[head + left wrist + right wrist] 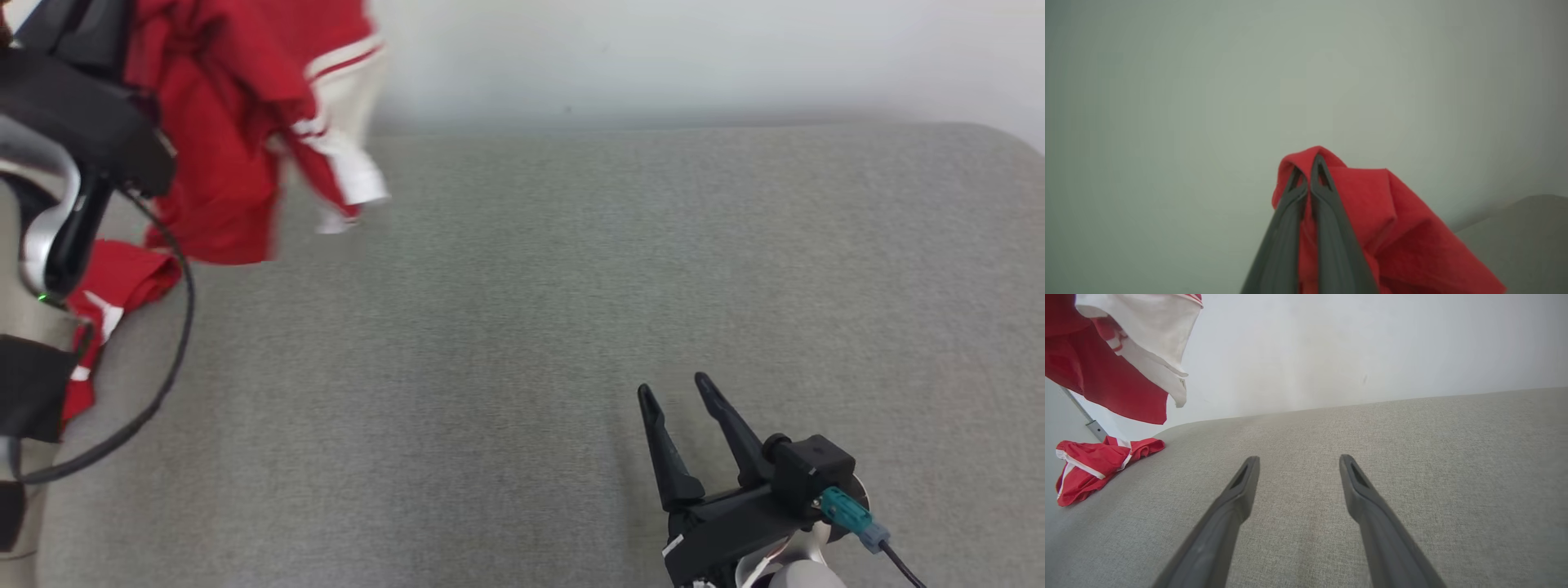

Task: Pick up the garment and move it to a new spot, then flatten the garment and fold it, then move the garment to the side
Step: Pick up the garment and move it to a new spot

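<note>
the left gripper (1308, 168) is pinching a fold of the red garment (229, 131) between its closed fingers and holding it up in the air above the left end of the grey surface (531, 327), with its white-trimmed edges hanging free. a 2nd red and white piece (1094, 463) is lying crumpled at the surface's left edge. the right gripper (673, 390) is hovering well apart, with its 2 fingers spread wide and gripping nothing.

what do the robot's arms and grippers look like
The left gripper and right gripper each have two long, tapering dark grey fingers with slotted tips. The right sits on a black block mount with a teal plug and black lead. The left arm is black and silver, with a looping black cable and a green light.
</note>
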